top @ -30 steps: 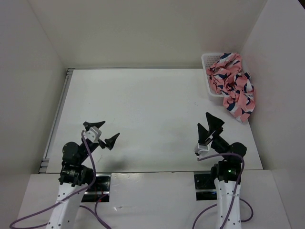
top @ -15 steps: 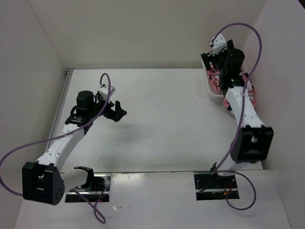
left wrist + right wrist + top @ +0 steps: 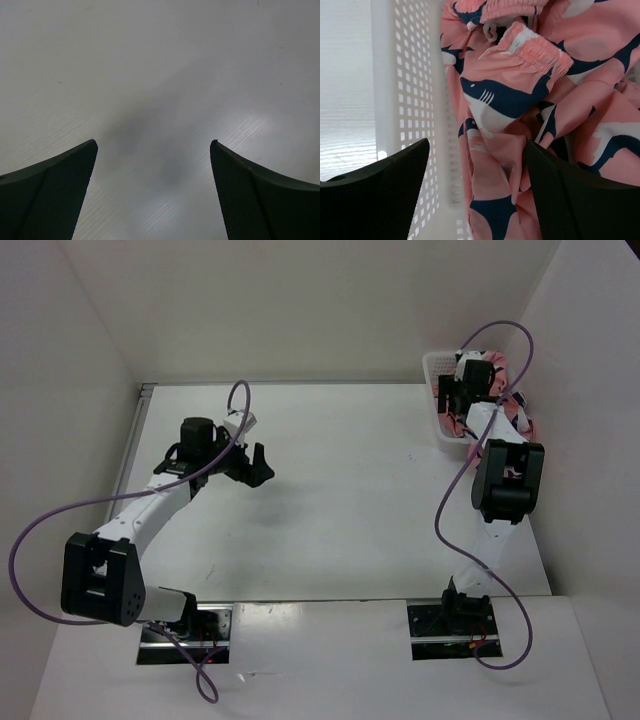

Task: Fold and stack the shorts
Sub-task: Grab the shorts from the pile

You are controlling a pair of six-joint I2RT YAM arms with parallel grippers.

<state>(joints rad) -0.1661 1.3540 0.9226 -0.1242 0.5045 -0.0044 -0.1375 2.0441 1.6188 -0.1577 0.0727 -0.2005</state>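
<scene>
Two end effectors open | right end effector over shorts heaped inside basket (fingers seem to be inside basket wall) | left end effector above counter, well apart from basket | risk: pinching mesh with fabric, lifting basket.

Soft cloth shorts (perforated plastic basket)

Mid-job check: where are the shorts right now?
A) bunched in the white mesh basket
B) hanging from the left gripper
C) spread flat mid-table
A: the right wrist view shows the shorts bunched in the white mesh basket, with the right gripper open and pointed at them.
</scene>
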